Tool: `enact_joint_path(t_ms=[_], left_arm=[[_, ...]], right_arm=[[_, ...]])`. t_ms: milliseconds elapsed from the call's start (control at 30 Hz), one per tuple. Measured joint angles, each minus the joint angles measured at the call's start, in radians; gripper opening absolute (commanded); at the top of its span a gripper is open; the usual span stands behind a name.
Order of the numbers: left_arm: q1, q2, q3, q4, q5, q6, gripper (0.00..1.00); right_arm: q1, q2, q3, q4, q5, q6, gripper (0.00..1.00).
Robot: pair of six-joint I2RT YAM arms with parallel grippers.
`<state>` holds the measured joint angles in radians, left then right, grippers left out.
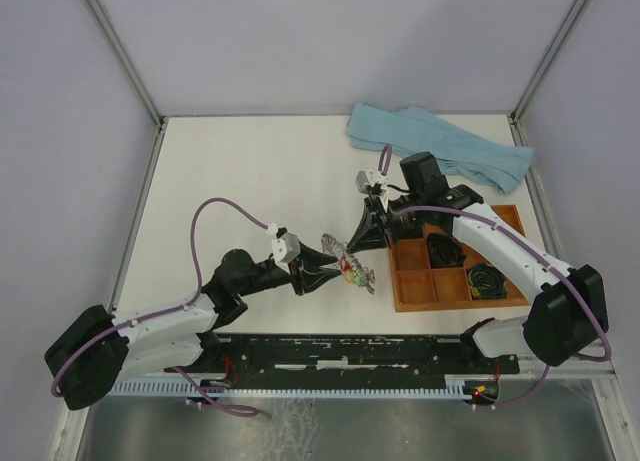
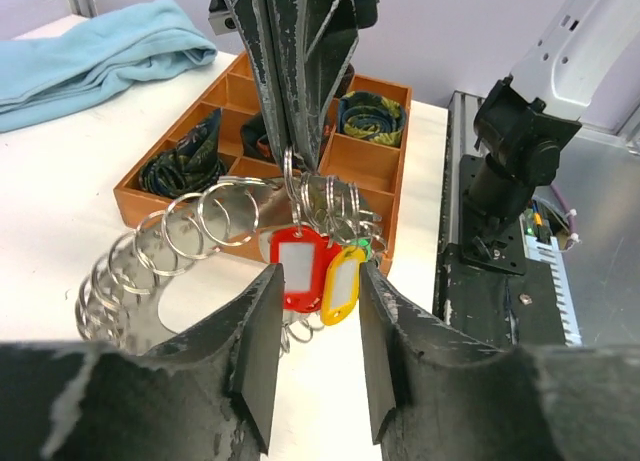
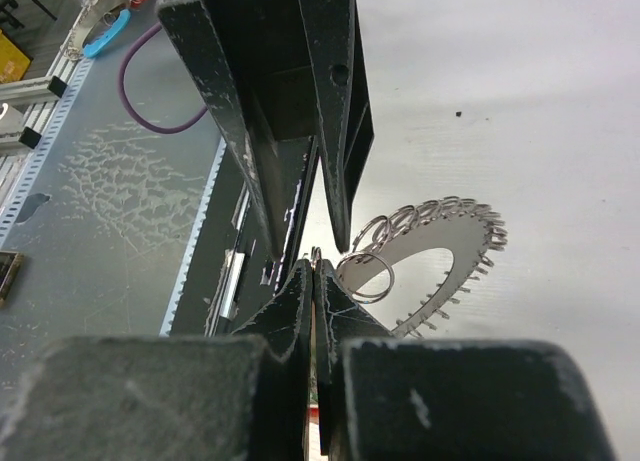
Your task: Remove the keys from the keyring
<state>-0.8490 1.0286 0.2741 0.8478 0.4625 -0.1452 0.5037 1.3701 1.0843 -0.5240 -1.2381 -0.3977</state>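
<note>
Over white table (image 1: 230,181), right hand (image 3: 313,271) pinches the looped metal keyring (image 3: 440,243); left hand (image 2: 318,291) spread.

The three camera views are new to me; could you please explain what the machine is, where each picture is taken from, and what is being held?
This is a robot with two arms bolted at the near edge of a white table. The top picture looks down from above and behind them; the other two come from a camera on each wrist, so each shows its own fingers close up. On the table lie a blue cloth and a wooden tray with dark coiled bundles in some compartments. The right gripper is shut, pinching the keyring, a metal ring fringed with small loops. The left gripper is open, its fingers either side of a red tag and a yellow tag hanging from the ring.
</note>
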Motion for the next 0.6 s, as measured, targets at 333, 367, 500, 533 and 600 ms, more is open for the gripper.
enact_joint_path(t_ms=[333, 367, 500, 533, 600], left_arm=[[-0.002, -0.122, -0.064, 0.072, -0.064, -0.016, 0.47], [-0.002, -0.117, -0.064, 0.084, -0.067, -0.016, 0.46], [-0.002, -0.079, -0.061, 0.111, -0.068, -0.016, 0.43], [-0.002, -0.068, -0.057, 0.112, -0.068, -0.016, 0.41], [-0.002, -0.05, -0.048, 0.112, -0.068, -0.016, 0.38]], right_arm=[[0.0, 0.0, 0.0, -0.019, -0.018, -0.038, 0.01], [0.0, 0.0, 0.0, -0.022, -0.019, -0.043, 0.01], [0.0, 0.0, 0.0, -0.035, -0.021, -0.057, 0.01], [0.0, 0.0, 0.0, -0.037, -0.021, -0.061, 0.01], [0.0, 0.0, 0.0, -0.039, -0.022, -0.065, 0.01]])
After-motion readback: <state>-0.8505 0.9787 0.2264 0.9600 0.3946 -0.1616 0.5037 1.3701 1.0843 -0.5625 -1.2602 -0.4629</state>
